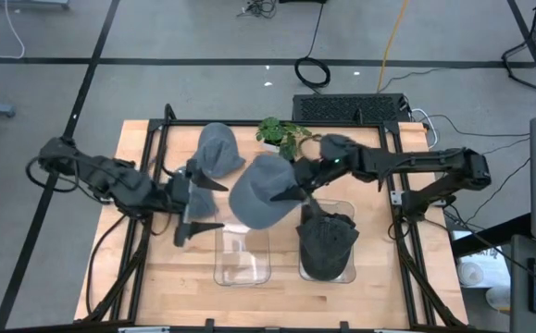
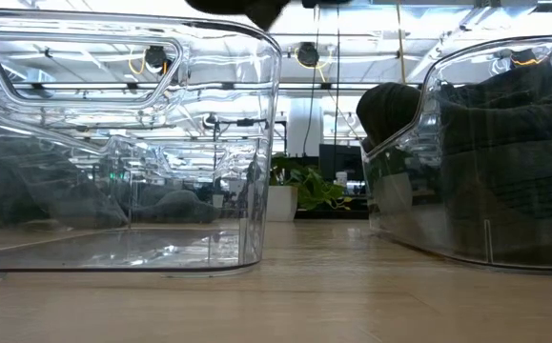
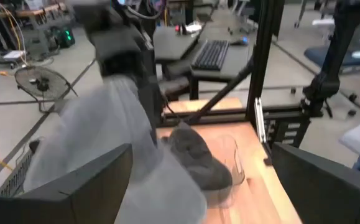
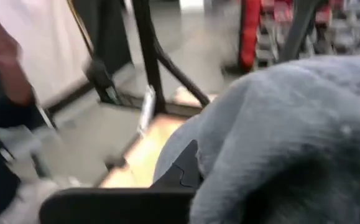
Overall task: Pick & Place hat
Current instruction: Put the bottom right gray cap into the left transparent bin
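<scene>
One dark grey cap (image 1: pixel 327 242) already sits in the right clear plastic bin (image 1: pixel 348 271); the left clear bin (image 1: pixel 243 266) is bare. Left tool (image 1: pixel 190 209) hangs released just beside it. A light grey cap (image 1: pixel 262 191), pinched by the clenched right tool (image 1: pixel 295 190), hovers between the bins, long axis diagonal, crown toward the bench's (image 1: pixel 147 268) near-left. Another grey cap (image 1: pixel 216 153) waits.

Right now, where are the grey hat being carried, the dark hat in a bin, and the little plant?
Grey hat (image 1: pixel 260 192), high view, middle of its crown.
Dark hat (image 1: pixel 328 242), high view, its top, inside the right clear bin.
Plant (image 1: pixel 281 135), high view, its leaves.
</scene>
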### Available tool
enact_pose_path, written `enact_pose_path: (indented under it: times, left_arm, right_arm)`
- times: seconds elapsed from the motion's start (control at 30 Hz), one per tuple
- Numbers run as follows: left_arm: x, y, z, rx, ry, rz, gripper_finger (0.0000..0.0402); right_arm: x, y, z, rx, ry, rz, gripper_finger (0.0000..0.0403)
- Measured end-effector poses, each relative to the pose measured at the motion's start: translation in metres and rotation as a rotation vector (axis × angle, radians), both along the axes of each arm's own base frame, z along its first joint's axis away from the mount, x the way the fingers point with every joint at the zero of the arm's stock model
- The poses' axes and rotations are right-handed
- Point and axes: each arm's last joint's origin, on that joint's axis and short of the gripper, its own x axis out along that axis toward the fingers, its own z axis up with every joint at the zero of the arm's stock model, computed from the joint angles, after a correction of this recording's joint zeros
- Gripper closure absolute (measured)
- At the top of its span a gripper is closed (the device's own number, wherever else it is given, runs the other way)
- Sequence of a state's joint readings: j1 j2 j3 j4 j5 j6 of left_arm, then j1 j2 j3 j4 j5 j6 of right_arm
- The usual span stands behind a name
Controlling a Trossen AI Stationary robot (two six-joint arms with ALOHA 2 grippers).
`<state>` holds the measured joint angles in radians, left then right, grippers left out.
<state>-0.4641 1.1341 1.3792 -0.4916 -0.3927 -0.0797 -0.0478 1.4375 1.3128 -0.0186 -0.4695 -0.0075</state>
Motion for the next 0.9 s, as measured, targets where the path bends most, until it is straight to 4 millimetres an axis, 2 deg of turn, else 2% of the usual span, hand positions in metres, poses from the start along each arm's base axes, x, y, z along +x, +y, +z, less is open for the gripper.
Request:
enact_pose_path:
  times: [0.2, 0.27, 0.37, 0.57, 0.7, 0.9]
  left_arm:
    - [-0.006, 0.003, 0.007, -0.021, -0.042, 0.0, 0.0009]
    - [-0.006, 0.003, 0.008, -0.03, -0.058, 0.0, 0.0009]
    - [-0.006, 0.003, 0.008, -0.032, -0.057, 0.0, 0.0009]
    - [-0.006, 0.003, 0.008, -0.032, -0.056, 0.0, 0.0009]
    - [-0.006, 0.003, 0.008, -0.031, -0.056, 0.0, 0.0009]
    - [-0.006, 0.003, 0.008, -0.031, -0.055, 0.0, 0.0009]
  right_arm:
    - [0.034, 0.012, -0.006, -0.153, 0.203, -0.069, 0.0403]
    - [0.045, 0.017, -0.011, -0.182, 0.248, -0.046, 0.0403]
    - [0.059, 0.028, -0.028, -0.201, 0.316, 0.078, 0.0403]
    - [0.079, 0.057, -0.064, -0.127, 0.344, 0.372, 0.0403]
    - [0.094, 0.078, -0.09, -0.154, 0.321, 0.433, 0.0403]
    - [0.105, 0.096, -0.105, -0.194, 0.241, 0.494, 0.0403]
